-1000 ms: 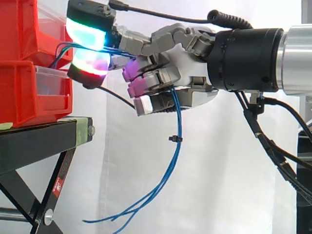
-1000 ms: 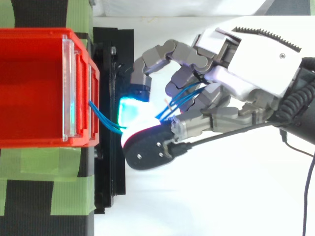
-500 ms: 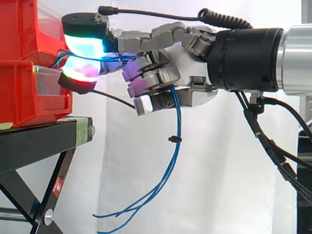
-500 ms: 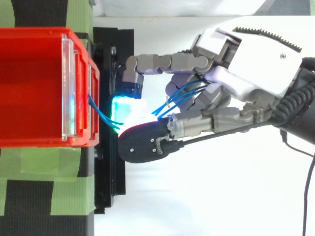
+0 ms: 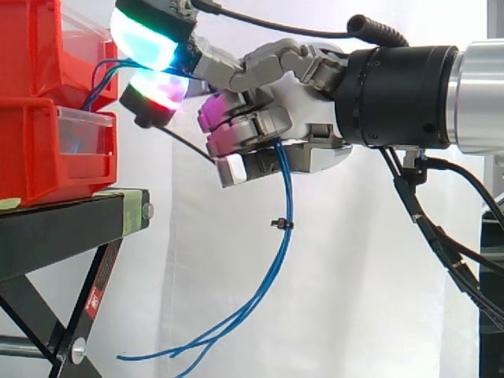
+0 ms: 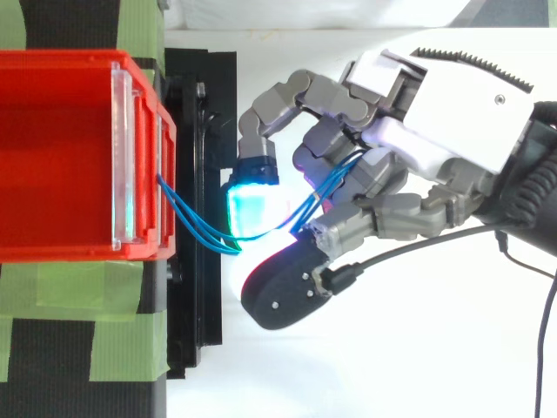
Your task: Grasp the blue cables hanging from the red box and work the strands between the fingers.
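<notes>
Thin blue cables [image 5: 277, 252] come out of the lower red box and run right into my hand [image 5: 299, 102]. From there they drop down and trail off toward the lower left. The same blue cables [image 6: 196, 228] leave the red box [image 6: 61, 157] at its clear front and pass under my glowing fingertips [image 6: 251, 205]. My hand [image 6: 418, 113] is curled round the strands, with two glowing pads [image 5: 153, 39] pinched together on them near the box. A small black tie [image 5: 279, 225] binds the hanging strands.
A lower red bin [image 5: 55, 150] with a clear front sits on the black stand [image 5: 71, 220]. Green tape [image 6: 87, 296] covers the stand top beside the box. A white curtain hangs behind.
The pinching pads have risen and drawn back to the right, away from the box. The loose cable ends below have swung to the left.
</notes>
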Available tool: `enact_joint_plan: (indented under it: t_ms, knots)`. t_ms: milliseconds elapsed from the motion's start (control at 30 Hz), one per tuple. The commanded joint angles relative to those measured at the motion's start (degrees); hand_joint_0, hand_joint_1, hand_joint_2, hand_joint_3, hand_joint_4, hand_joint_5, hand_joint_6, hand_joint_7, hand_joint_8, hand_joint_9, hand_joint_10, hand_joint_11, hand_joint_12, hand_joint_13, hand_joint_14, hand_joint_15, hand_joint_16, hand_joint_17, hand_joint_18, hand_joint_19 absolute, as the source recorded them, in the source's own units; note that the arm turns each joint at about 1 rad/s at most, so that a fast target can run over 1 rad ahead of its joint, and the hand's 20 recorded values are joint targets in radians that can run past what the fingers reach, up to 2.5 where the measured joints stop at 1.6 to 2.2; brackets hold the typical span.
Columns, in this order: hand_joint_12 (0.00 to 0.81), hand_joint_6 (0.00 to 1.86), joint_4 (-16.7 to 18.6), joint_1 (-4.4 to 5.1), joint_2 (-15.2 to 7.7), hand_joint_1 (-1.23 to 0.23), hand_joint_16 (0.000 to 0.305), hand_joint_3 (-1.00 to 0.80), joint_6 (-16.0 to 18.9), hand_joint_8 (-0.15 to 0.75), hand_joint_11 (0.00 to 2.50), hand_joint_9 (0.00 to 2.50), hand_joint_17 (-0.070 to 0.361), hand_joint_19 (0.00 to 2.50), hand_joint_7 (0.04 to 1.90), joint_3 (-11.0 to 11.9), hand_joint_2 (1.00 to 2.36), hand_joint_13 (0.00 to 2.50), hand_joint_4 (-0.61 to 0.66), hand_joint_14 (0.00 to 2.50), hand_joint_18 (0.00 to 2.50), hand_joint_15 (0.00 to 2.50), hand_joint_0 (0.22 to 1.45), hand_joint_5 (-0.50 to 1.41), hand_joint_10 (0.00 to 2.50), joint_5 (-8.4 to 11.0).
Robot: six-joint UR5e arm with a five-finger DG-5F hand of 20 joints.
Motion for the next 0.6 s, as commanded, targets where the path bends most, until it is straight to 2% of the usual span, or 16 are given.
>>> enact_joint_plan:
  t_ms: [0, 67, 100, 133, 167, 233, 267, 300, 333, 367, 533, 567]
  knots:
    - [0.704, 1.46, 0.0, 0.00, 0.0, -0.80, 0.286, -0.64, 0.0, 0.499, 2.50, 1.88, 0.215, 0.73, 1.61, 0.0, 1.01, 2.08, -0.08, 2.50, 2.50, 1.74, 1.17, -0.13, 2.50, 0.00]
    - [0.704, 1.39, 0.0, 0.00, 0.0, -0.81, 0.286, -0.46, 0.0, 0.499, 2.50, 1.88, 0.215, 0.73, 1.53, 0.0, 1.01, 2.08, -0.04, 2.50, 2.50, 1.74, 1.24, -0.10, 2.50, 0.00]
    - [0.704, 1.31, 0.0, 0.00, -0.1, -0.80, 0.286, -0.56, 0.0, 0.499, 2.50, 1.88, 0.215, 0.73, 1.61, 0.0, 1.01, 2.08, -0.02, 2.50, 2.50, 1.74, 1.28, -0.08, 2.50, 0.00]
    - [0.704, 1.30, 0.0, 0.00, 0.0, -0.80, 0.286, -0.57, 0.0, 0.499, 2.50, 1.88, 0.215, 0.73, 1.62, 0.1, 1.00, 2.08, -0.01, 2.50, 2.50, 1.74, 1.28, -0.07, 2.50, 0.00]
    - [0.704, 0.96, 0.0, 0.00, 0.0, -0.79, 0.286, -0.59, 0.0, 0.499, 2.50, 1.88, 0.215, 0.73, 1.78, 0.0, 1.00, 2.08, 0.06, 2.50, 2.50, 1.74, 1.31, 0.07, 2.50, 0.00]
    - [0.704, 0.81, 0.0, 0.00, 0.0, -0.79, 0.286, -0.58, 0.0, 0.499, 2.50, 1.88, 0.215, 0.73, 1.83, 0.0, 1.00, 2.08, 0.08, 2.50, 2.50, 1.74, 1.32, 0.13, 2.50, 0.00]
    - [0.704, 0.81, 0.0, 0.00, -0.1, -0.78, 0.286, -0.53, 0.0, 0.499, 2.50, 1.88, 0.215, 0.73, 1.73, 0.0, 1.00, 2.08, 0.08, 2.50, 2.50, 1.74, 1.32, 0.15, 2.50, 0.09]
    - [0.704, 0.09, -0.1, 0.00, -0.1, -0.64, 0.286, -0.42, 0.1, 0.499, 2.50, 1.88, 0.215, 0.73, 1.54, 0.1, 1.01, 2.08, 0.15, 2.50, 2.50, 1.74, 1.23, 0.54, 2.50, 0.09]
    - [0.704, 0.10, -0.2, 0.00, 0.0, -0.63, 0.286, -0.43, 0.1, 0.499, 2.50, 1.88, 0.215, 0.73, 1.50, 0.0, 1.02, 2.08, 0.17, 2.50, 2.50, 1.74, 1.23, 0.54, 2.50, 0.09]
    - [0.704, 0.00, -0.1, 0.00, 0.0, -0.62, 0.286, -0.43, 0.1, 0.499, 2.50, 1.88, 0.215, 0.73, 1.54, 0.0, 1.02, 2.08, 0.18, 2.50, 2.50, 1.74, 1.23, 0.58, 2.50, 0.09]
    - [0.704, 0.00, -0.2, 0.00, -0.1, -0.62, 0.286, -0.46, 0.1, 0.499, 2.50, 1.88, 0.215, 0.73, 1.52, 0.0, 1.02, 2.08, 0.16, 2.50, 2.50, 1.74, 1.25, 0.52, 2.50, 0.09]
    - [0.704, 0.12, -0.2, 0.09, 0.0, -0.64, 0.286, -0.45, 0.1, 0.499, 2.50, 1.88, 0.215, 0.73, 1.46, 0.0, 1.02, 2.08, 0.16, 2.50, 2.50, 1.74, 1.25, 0.46, 2.50, 0.09]
